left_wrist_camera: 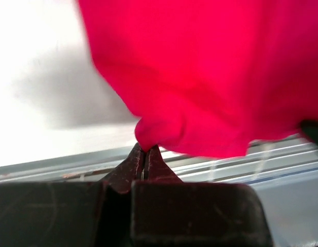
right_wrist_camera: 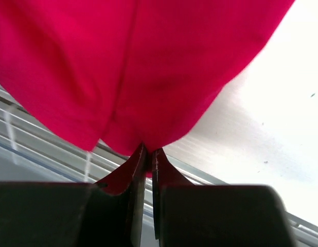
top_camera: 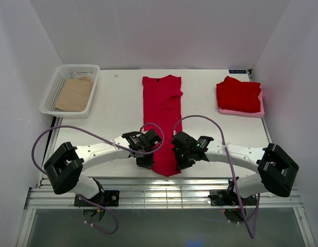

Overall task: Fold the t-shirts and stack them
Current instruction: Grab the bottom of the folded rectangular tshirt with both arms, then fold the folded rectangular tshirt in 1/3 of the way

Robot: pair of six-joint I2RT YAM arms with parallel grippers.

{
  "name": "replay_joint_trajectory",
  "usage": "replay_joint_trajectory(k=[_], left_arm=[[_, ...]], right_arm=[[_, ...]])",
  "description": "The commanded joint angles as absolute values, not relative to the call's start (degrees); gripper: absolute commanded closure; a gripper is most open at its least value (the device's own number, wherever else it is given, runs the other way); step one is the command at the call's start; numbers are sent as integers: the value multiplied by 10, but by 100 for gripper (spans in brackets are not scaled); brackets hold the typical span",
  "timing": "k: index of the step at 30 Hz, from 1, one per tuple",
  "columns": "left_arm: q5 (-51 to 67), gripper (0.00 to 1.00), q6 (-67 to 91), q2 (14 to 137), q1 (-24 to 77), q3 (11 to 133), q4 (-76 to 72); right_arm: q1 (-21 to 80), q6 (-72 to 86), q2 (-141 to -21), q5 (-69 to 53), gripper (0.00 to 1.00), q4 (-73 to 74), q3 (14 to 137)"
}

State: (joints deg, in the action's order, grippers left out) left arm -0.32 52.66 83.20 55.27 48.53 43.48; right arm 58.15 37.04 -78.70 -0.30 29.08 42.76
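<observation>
A red t-shirt (top_camera: 162,113), folded into a long narrow strip, lies down the middle of the table, collar at the far end. My left gripper (top_camera: 147,160) is shut on its near left corner, and the cloth (left_wrist_camera: 200,77) hangs from the fingertips in the left wrist view. My right gripper (top_camera: 180,158) is shut on its near right corner, with the cloth (right_wrist_camera: 123,67) bunched at the tips. The near hem is lifted slightly off the table. A folded red t-shirt (top_camera: 238,94) lies at the far right on a pale pink piece (top_camera: 249,111).
A white mesh basket (top_camera: 63,76) at the far left holds a tan brown sheet (top_camera: 74,94). White walls close in the table on three sides. A metal rail (top_camera: 164,193) runs along the near edge under the arms.
</observation>
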Motion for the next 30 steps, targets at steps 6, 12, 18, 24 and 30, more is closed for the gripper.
replay_joint_trajectory(k=[6, 12, 18, 24, 30], left_arm=[[-128, 100, 513, 849, 526, 599, 464], [-135, 100, 489, 860, 484, 606, 426], [-120, 100, 444, 918, 434, 669, 388], [-130, 100, 403, 1002, 400, 779, 388], [-129, 100, 389, 1049, 355, 846, 392]], right_arm=[[574, 336, -851, 109, 92, 361, 563], [533, 291, -893, 148, 92, 358, 622], [483, 255, -960, 182, 92, 356, 692], [444, 223, -1024, 192, 92, 348, 766], [408, 200, -1087, 197, 92, 348, 842]])
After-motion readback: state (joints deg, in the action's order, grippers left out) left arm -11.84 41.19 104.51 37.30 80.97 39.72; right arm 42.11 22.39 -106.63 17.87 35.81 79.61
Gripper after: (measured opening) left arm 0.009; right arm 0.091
